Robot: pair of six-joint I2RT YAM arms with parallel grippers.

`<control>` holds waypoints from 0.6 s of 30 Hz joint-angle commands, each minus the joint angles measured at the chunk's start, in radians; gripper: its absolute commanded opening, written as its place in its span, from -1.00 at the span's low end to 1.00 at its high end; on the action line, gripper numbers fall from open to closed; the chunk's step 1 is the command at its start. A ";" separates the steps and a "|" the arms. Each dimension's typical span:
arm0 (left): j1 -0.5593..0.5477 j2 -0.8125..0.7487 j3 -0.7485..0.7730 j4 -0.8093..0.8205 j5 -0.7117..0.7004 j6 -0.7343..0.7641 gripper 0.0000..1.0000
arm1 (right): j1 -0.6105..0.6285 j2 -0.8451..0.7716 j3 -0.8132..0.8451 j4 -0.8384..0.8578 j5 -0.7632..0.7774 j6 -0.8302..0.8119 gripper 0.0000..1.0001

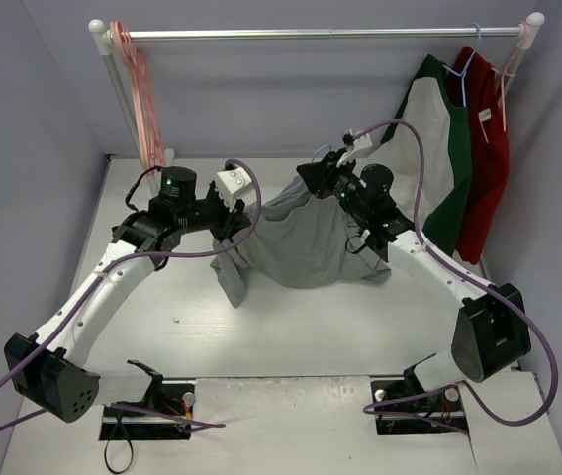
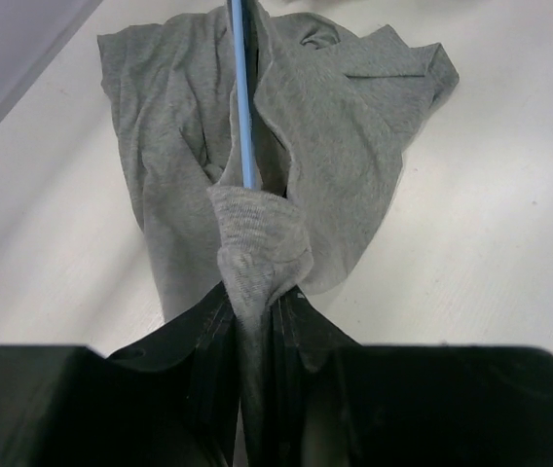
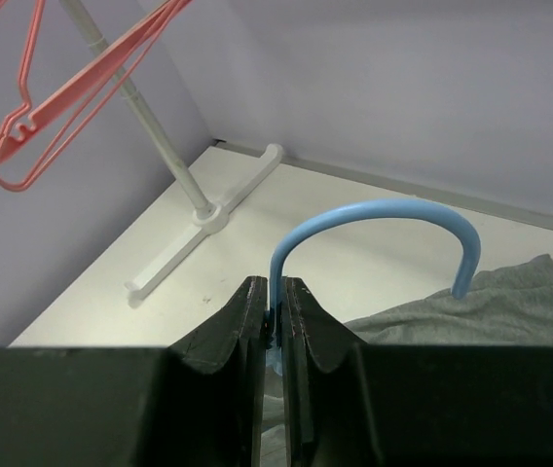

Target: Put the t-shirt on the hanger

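Your right gripper [image 3: 275,313] clamps the light-blue wire hanger [image 3: 384,211] just below its hook to steady it, while your left gripper [image 2: 254,292] pinches a fold of the grey t-shirt [image 2: 354,146], bunched just ahead around the wire, seemingly to draw it on.

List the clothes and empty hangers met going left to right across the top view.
pink hangers → grey t-shirt → white-and-green shirt → red garment
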 commanded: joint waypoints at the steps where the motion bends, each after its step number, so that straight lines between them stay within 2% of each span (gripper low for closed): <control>1: -0.023 -0.002 0.069 0.080 -0.002 0.011 -0.66 | 0.036 -0.062 0.060 0.048 -0.015 -0.030 -1.00; 13: -0.049 0.034 0.071 0.011 -0.054 0.048 -0.52 | 0.042 -0.092 0.098 0.002 0.004 -0.067 -1.00; 17: -0.057 0.044 0.074 -0.003 -0.080 0.060 -0.52 | 0.042 -0.091 0.133 -0.038 0.002 -0.093 -1.00; 18: -0.057 0.045 0.079 -0.002 -0.082 0.060 -0.64 | 0.044 -0.091 0.141 -0.045 -0.006 -0.097 -1.00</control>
